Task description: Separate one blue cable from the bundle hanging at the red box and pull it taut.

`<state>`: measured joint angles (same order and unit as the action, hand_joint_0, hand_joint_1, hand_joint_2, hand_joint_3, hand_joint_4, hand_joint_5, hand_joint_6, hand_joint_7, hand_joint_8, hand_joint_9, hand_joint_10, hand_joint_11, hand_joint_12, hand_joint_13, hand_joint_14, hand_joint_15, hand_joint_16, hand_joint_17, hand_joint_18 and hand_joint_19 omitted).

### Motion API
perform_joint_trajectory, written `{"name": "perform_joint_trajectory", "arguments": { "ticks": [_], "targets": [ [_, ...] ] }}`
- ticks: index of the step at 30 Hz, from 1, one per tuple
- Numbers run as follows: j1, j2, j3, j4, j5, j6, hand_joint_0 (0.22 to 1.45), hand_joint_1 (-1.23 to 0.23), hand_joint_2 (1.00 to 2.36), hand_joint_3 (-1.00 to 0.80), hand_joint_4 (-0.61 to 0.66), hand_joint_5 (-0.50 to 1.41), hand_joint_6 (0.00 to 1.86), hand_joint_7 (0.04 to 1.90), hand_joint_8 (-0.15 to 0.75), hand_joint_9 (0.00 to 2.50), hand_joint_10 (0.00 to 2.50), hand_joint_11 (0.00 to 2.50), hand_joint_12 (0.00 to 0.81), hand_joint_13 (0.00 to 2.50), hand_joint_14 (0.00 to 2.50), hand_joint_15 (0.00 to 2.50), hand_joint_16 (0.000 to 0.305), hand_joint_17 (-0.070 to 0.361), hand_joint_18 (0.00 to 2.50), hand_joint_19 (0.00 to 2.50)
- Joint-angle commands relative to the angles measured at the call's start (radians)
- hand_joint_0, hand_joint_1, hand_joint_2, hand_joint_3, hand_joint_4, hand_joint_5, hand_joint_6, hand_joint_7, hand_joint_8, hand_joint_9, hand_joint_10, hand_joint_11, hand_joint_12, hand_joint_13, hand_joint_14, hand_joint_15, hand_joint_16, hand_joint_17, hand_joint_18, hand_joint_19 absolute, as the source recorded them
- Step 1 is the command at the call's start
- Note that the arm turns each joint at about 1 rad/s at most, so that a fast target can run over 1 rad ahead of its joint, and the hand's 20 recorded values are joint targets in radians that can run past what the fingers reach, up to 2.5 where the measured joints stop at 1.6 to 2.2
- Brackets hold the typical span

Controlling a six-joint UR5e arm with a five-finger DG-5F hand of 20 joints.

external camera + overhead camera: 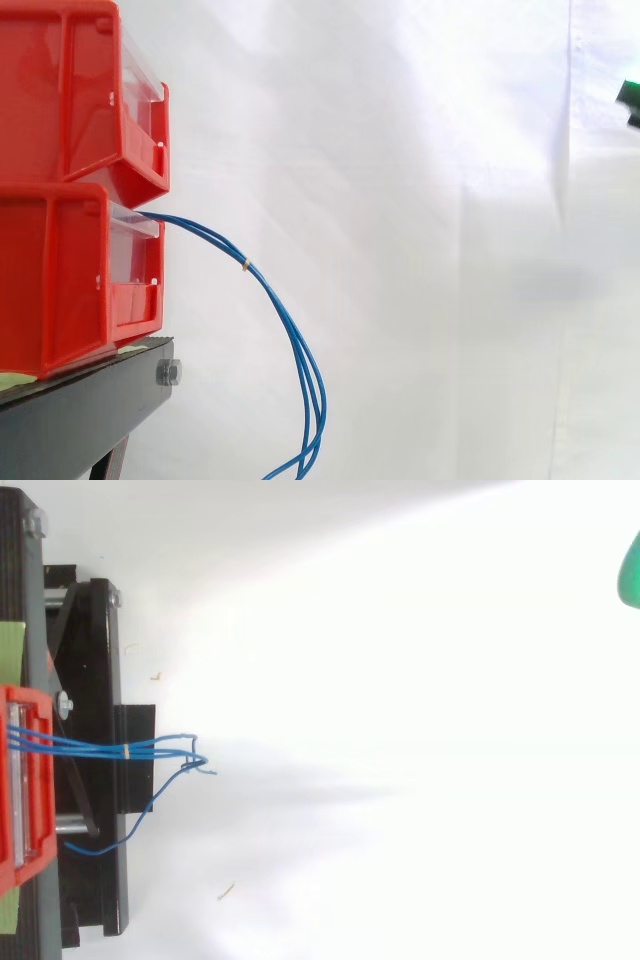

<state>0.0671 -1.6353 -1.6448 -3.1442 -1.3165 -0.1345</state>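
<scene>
Green glow: a small piece of the hand (630,100) juts in at the right edge of the side view; from above it is a rounded green patch (630,570) at the upper right.
Hand state: cannot tell whether it is spread, clenched or holding anything, as nearly all of it is cut off by the edge.
Hand to cables: well apart, with bare white curtain (420,250) between.
Blue cable bundle (290,335): thin, smooth, round wires. At least three strands show from above (90,746), though the exact number is hard to make out where they overlap.
Tie: one pale band (247,265) cinches the strands together.
Path: the wires leave the top front of the lower bin (60,280), arc out and down, and run off the bottom edge.
Loose strand: from above, one wire (130,830) trails away from the rest, back toward the stand.
Red bins: two, stacked, of glossy plastic, each with a clear front panel (140,70).
Black stand (80,410): one, with several bolts on its face.
</scene>
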Motion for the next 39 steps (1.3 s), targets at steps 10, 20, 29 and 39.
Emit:
{"name": "perform_joint_trajectory", "arguments": {
  "ticks": [10,20,29,39],
  "targets": [
    [0.011,-0.169,0.000,0.165,0.011,0.088,0.53,-0.67,1.00,-0.50,0.21,-0.22,0.50,0.90,0.274,0.52,0.01,0.35,0.309,0.33,0.00,0.07,0.038,0.084,0.26,0.01],
    [0.005,-0.319,0.103,0.266,0.022,0.095,0.53,-0.73,1.00,-0.50,0.20,-0.23,0.50,0.89,0.270,0.38,0.01,0.30,0.320,0.20,0.00,0.01,0.041,0.093,0.15,0.00],
    [0.010,-0.353,0.131,0.308,0.114,0.072,0.57,-0.76,1.00,-0.50,0.19,-0.23,0.50,0.89,0.264,0.35,0.01,0.28,0.314,0.17,0.00,0.00,0.040,0.091,0.13,0.00],
    [0.020,-0.380,0.131,0.352,0.168,-0.040,0.57,-0.75,1.00,-0.50,0.19,-0.23,0.50,0.88,0.269,0.38,0.01,0.28,0.312,0.19,0.00,0.00,0.040,0.091,0.15,0.00]
  ]
}}
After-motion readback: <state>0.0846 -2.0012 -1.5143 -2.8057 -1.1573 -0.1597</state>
